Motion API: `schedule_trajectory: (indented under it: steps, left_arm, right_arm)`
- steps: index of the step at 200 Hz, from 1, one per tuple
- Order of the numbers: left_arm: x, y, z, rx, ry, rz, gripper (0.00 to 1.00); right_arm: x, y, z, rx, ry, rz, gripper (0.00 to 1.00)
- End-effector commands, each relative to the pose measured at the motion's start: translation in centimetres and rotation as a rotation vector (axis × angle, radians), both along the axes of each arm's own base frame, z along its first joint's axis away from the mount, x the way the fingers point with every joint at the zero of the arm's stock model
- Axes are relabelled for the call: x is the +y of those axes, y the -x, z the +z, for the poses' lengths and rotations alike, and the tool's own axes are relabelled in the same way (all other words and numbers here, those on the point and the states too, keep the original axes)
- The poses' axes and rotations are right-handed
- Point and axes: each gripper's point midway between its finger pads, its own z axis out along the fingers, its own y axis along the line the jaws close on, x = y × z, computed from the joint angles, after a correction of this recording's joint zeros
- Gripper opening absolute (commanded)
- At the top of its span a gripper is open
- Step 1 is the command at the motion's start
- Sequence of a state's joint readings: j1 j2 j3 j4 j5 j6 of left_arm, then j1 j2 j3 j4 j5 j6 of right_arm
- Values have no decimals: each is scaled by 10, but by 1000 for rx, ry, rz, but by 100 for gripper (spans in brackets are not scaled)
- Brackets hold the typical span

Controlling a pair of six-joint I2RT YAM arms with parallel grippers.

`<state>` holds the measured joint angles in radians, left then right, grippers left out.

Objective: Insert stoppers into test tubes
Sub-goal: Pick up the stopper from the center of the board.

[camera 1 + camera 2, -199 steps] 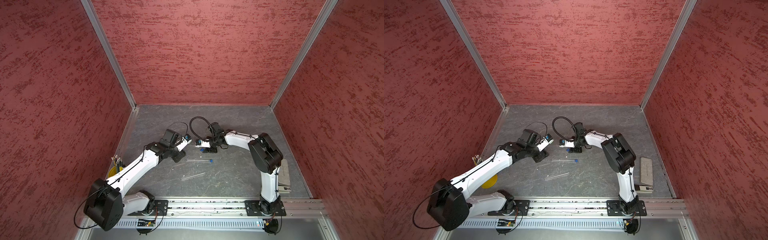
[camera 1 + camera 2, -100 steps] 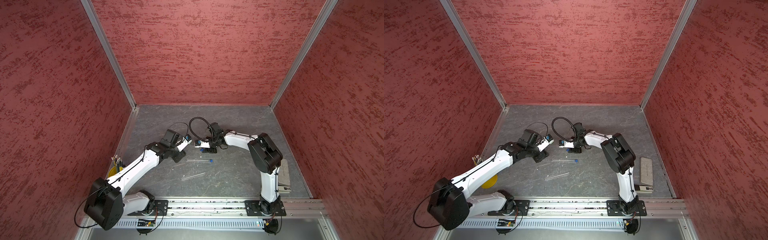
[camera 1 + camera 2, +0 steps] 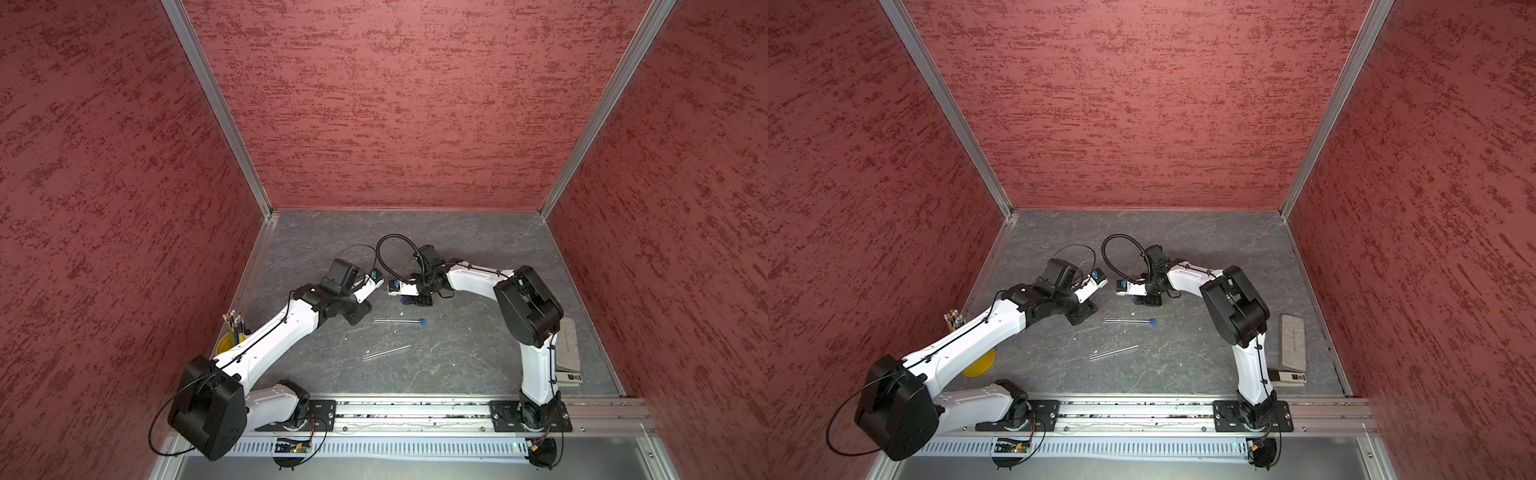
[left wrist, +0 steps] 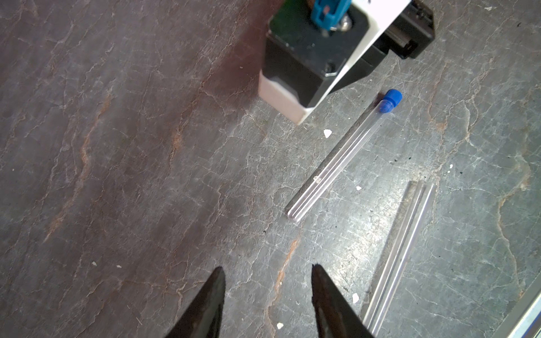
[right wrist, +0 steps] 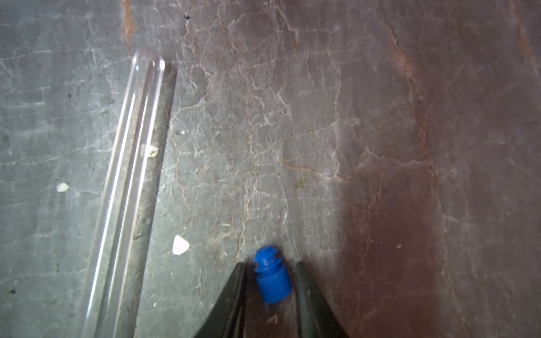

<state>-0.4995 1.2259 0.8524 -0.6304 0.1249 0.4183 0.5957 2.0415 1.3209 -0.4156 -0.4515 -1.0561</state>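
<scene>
left gripper: fingers are standing spread with nothing between them, pointing down at bare desk. The tips aren't touching the surface.
right gripper: is sitting low at the desk, fingers straddling the loose stopper with only slivers of gap either side. Can't tell from the wrist view if it's a real pinch.
loose stopper: bright blue, is lying on its side on the desk between the right gripper's fingers. Its ribbed plug end is poking out past the fingertips.
stoppered test tube: is lying flat on the desk in both top views, just on the base-rail side of both grippers. The fitted stopper is sitting in the end toward the right arm, and the rounded closed end is pointing toward the left arm.
second test tube: is lying flat and slightly skewed, nearer the base rail. It's near the stoppered test tube but not touching it, and not yet stoppered.
spacing: the loose stopper is lying near the stoppered test tube, apart from it.
extras: pencil bundle is standing in a yellow holder at the left wall, beside the left arm. Grey pad is lying at the desk's right edge.
</scene>
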Motion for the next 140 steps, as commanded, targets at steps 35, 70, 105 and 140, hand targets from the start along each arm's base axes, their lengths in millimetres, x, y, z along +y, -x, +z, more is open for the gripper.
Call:
schedule_trajectory:
  steps: [35, 70, 105, 140]
  left_arm:
    - [0, 1, -6, 3, -14, -12, 49]
    - [-1, 2, -8, 8, -20, -15, 49]
    - [-1, 2, -8, 9, -23, -16, 48]
    - [-1, 2, -8, 9, -24, -18, 48]
  right_arm:
    - [-12, 13, -11, -15, 68, 69, 31]
    - [-14, 15, -10, -14, 77, 70, 30]
    - [-17, 18, -9, -13, 83, 67, 31]
    - [-18, 18, -9, -13, 86, 64, 29]
